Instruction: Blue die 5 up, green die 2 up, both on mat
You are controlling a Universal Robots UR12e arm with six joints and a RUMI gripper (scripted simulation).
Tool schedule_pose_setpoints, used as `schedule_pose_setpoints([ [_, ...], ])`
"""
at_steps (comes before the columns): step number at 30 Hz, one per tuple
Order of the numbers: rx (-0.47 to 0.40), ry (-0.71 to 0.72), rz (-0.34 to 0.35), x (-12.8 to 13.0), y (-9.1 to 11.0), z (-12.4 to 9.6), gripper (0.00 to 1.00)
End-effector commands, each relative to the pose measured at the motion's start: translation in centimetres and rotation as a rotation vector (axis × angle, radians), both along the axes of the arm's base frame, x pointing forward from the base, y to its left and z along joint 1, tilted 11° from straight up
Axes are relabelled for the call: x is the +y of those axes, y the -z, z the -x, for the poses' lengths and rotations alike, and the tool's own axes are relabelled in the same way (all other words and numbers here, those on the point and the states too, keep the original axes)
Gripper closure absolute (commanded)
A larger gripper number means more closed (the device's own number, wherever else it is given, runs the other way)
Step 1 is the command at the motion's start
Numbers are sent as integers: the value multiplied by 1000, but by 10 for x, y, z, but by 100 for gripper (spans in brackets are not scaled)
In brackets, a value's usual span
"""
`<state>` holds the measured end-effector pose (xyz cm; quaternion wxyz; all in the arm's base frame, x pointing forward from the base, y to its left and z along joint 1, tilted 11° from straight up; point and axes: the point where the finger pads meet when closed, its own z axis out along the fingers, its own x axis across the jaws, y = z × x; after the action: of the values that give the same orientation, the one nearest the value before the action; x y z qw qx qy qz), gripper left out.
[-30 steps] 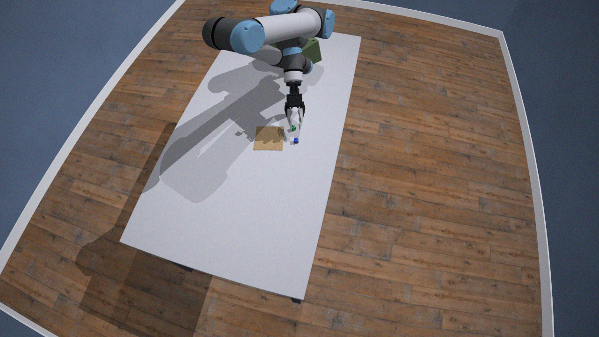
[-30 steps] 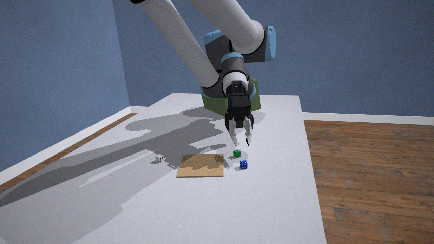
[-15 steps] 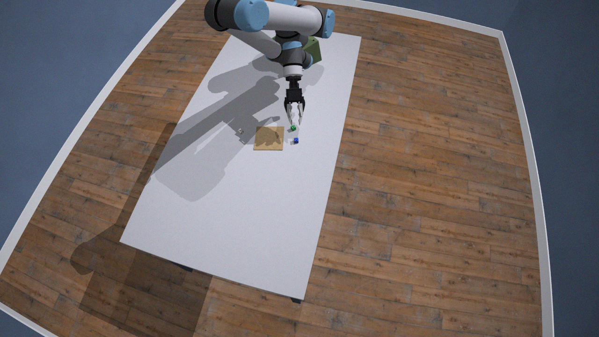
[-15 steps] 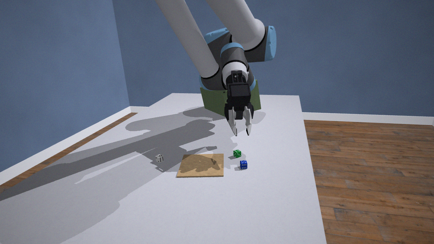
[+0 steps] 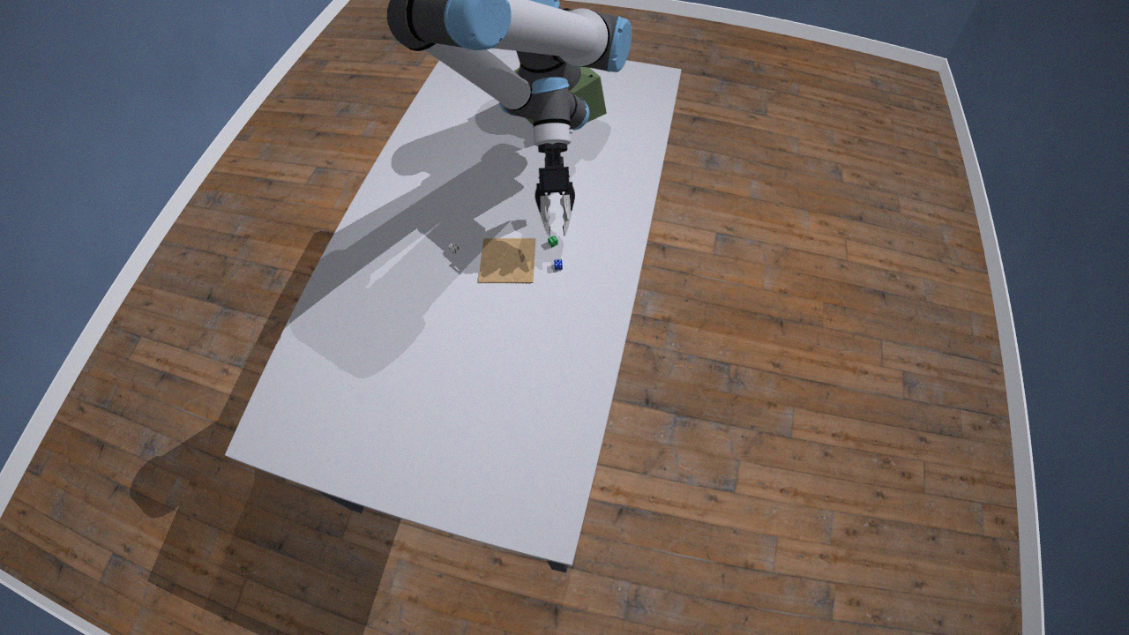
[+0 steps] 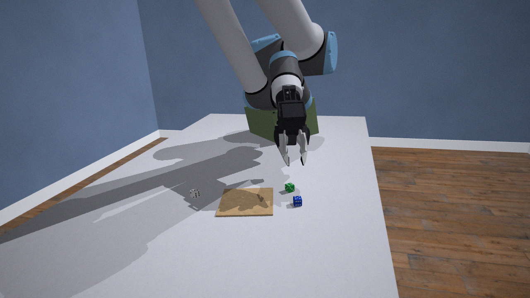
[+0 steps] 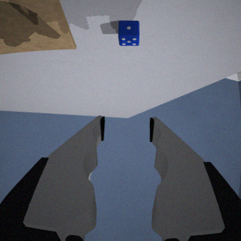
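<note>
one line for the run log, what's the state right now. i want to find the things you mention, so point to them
end effector [image 5: 556, 234] [image 6: 296, 164] [image 7: 127, 118]: raised, open, empty | blue die [image 5: 557, 265] [image 6: 297, 201] [image 7: 129, 33]: off mat [image 5: 505, 260] [image 6: 244, 202] [image 7: 50, 41] | green die [image 5: 552, 242] [image 6: 289, 187]: off mat | white die [image 5: 453, 248] [image 6: 194, 193]: off mat, opposite side

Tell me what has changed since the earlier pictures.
The jaws, parted with nothing between them, have risen away from the table; nothing was gripped or released. The green die, blue die, white die and mat stayed put, though the arm's shadow shifted over the white die.
</note>
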<state>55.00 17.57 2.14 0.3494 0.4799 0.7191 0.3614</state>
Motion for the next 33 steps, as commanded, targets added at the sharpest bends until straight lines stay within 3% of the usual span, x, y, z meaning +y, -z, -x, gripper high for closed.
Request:
schedule_pose_setpoints([
  [1, 18, 3, 5, 0, -1, -1, 79],
  [14, 106, 17, 34, 2, -4, -4, 79],
  [33, 354, 58, 113, 7, -13, -14, 79],
])
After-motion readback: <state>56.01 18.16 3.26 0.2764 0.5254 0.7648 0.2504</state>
